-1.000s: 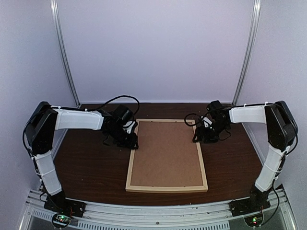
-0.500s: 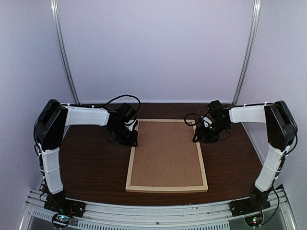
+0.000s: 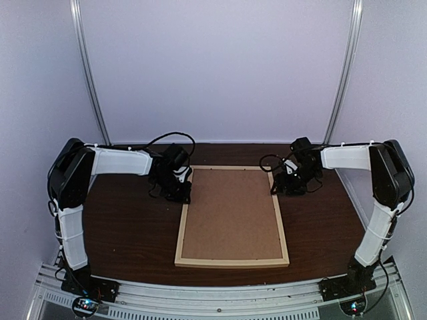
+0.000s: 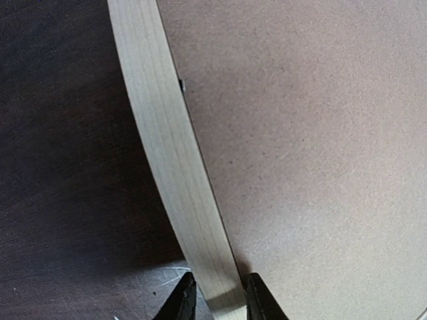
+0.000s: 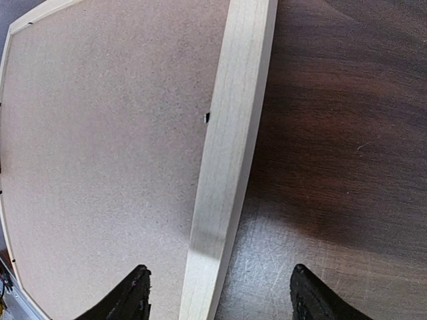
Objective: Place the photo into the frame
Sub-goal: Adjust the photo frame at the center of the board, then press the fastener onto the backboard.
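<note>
Narrowly, left gripper pinches the frame at its left rail; right gripper, wide open, straddles the right rail.

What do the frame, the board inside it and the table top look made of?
The frame: light unpainted wood, matte, fine lengthwise grain. The backing board: probably brown hardboard or fibreboard, evenly speckled, grainless. The table top: dark wood or wood-look laminate, slight sheen, streaky grain, faint scratches.
</note>
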Tool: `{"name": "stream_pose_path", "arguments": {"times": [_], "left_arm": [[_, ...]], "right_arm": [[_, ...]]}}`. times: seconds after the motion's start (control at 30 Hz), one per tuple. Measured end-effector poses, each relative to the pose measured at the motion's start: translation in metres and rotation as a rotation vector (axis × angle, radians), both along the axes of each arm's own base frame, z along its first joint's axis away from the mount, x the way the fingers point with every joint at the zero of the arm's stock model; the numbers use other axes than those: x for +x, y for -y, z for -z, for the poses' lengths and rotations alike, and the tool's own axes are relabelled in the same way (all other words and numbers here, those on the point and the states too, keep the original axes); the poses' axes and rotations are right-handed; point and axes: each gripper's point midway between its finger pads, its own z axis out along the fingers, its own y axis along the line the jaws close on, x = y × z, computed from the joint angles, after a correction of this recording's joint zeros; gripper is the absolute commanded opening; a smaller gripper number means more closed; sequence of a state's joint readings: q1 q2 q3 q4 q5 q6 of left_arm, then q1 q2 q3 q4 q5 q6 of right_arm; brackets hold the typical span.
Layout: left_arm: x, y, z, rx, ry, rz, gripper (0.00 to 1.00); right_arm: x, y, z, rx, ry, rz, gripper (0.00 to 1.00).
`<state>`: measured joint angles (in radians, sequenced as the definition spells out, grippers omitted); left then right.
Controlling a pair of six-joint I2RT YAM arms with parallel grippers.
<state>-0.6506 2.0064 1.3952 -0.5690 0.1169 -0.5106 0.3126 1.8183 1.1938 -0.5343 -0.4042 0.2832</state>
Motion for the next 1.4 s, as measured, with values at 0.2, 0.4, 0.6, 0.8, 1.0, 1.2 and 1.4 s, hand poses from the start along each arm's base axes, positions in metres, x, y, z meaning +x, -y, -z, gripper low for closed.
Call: {"name": "stream_pose_path", "arguments": {"times": [0.2,0.4,0.6,0.8,1.0,1.2,1.4], "left_arm": [[0.0,0.0,0.002,-0.016,-0.008,-0.012,0.26],[0.0,0.0,0.001,-0.028,-0.007,-0.025,0.25],[0.0,0.0,0.001,-0.035,-0.005,-0.033,0.25],[0.0,0.0,0.001,-0.035,-0.005,-0.034,0.25],[0.0,0.0,0.001,-0.035,-0.004,-0.034,0.25],[0.0,0.0,0.001,-0.035,-0.004,-0.034,0.25],[0.0,0.0,0.001,-0.035,-0.004,-0.034,0.25]], "right_arm": [[0.003,0.005,-0.002,-0.022,0.006,0.013,0.71],[0.01,0.013,-0.006,-0.069,0.021,0.032,0.67],[0.021,0.017,-0.002,-0.115,0.017,0.037,0.67],[0.044,0.014,0.003,-0.138,0.026,0.045,0.67],[0.061,0.015,0.006,-0.17,0.03,0.058,0.67],[0.072,0.016,0.005,-0.193,0.035,0.067,0.67],[0.071,0.016,0.013,-0.203,0.009,0.066,0.67]]}}
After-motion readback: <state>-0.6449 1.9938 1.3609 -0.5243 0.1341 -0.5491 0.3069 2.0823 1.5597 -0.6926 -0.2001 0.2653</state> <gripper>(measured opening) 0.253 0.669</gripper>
